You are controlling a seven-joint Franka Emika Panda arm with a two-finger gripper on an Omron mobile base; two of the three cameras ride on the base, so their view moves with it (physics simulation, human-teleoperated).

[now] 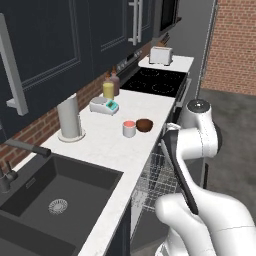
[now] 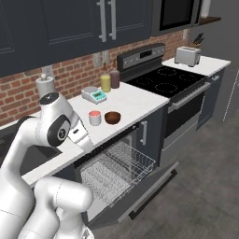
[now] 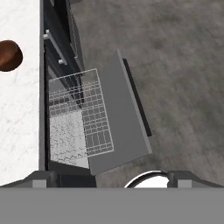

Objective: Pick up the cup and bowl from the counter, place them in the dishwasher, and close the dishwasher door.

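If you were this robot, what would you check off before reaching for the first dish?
1. Cup upright on the counter, nothing on top: ok.
2. Bowl beside the cup, within the counter edge: ok.
3. Dishwasher door dropped open: ok.
4. Rack pulled out, nothing in it: ok.
5. Fingers apart and holding nothing: ok.
6. Hand lined up over the cup: not ok; its camera looks down at the rack and floor.

Two base cameras, one hand camera
Base views look forward-down from 7 and 5 o'clock, sharing the counter point(image 1: 120, 145); hand view looks down on the dishwasher door point(image 3: 127, 118).
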